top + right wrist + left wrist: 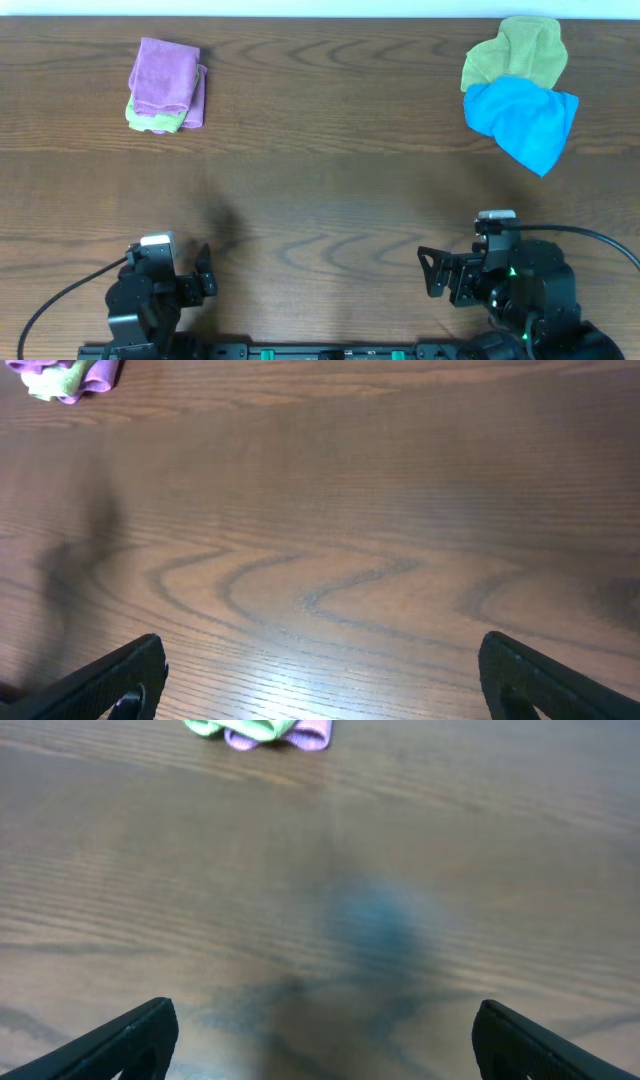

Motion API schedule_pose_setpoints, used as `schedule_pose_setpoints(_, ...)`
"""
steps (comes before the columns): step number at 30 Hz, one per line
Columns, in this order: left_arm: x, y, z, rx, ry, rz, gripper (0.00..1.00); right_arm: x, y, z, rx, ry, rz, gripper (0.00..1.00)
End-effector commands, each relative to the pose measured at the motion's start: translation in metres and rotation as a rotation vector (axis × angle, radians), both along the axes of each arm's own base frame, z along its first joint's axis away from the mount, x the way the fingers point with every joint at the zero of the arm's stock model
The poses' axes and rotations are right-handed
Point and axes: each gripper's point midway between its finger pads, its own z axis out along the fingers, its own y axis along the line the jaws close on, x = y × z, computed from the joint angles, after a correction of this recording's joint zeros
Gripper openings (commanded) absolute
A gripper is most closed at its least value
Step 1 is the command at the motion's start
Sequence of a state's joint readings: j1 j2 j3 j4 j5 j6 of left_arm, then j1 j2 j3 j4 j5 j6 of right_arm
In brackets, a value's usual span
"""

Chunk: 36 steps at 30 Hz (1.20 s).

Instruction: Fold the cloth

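The loose cloths lie at the far right of the table [330, 170]: a crumpled blue cloth [522, 122], with an olive-green cloth [515, 55] just beyond it and touching it. I can't tell which of the two I'm meant to fold. The blue one is nearer, so I'd take that. Both look like soft, light towelling, limp and likely to drag and bunch rather than slide. I'd pinch a corner or hem low against the wood, probably the blue point that juts toward the near right.

The left gripper [205, 275] and the right gripper [432, 273] sit at the near edge, well apart from the cloths. Both have their jaws spread wide and hold nothing.

Most of the blue cloth's corners are tucked under its rumples, and it covers the green one's near edge. Neither wrist camera shows the loose cloths at all. Both catch only the folded purple-and-green stack [166, 85] at far left, cropped at the frame's top. I can't tell how many pieces are in that stack. A blurred dark patch on the table in the left wrist view is unreadable.
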<state>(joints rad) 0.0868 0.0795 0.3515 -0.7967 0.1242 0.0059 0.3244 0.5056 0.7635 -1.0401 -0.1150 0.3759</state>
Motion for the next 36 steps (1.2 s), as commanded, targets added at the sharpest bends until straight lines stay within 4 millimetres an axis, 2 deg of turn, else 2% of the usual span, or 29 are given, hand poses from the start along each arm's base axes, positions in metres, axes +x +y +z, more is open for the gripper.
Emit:
schedule_pose_setpoints(1, -0.003, 0.006, -0.006, 0.060, 0.009, 0.005, 0.95, 0.000, -0.001, 0.001, 0.007, 0.001, -0.016, 0.99)
schedule_pose_setpoints(12, -0.010, -0.005, -0.022, 0.171, 0.042, -0.135, 0.95, 0.000, -0.001, 0.001, 0.007, 0.001, -0.016, 0.99)
schedule_pose_setpoints(33, -0.010, -0.005, -0.023, 0.172, 0.043, -0.138, 0.95, 0.001, -0.002, 0.001, 0.005, -0.001, -0.019, 0.99)
schedule_pose_setpoints(36, -0.010, -0.005, -0.023, 0.172, 0.043, -0.138, 0.95, 0.007, -0.006, 0.005, -0.018, -0.040, -0.033, 0.99)
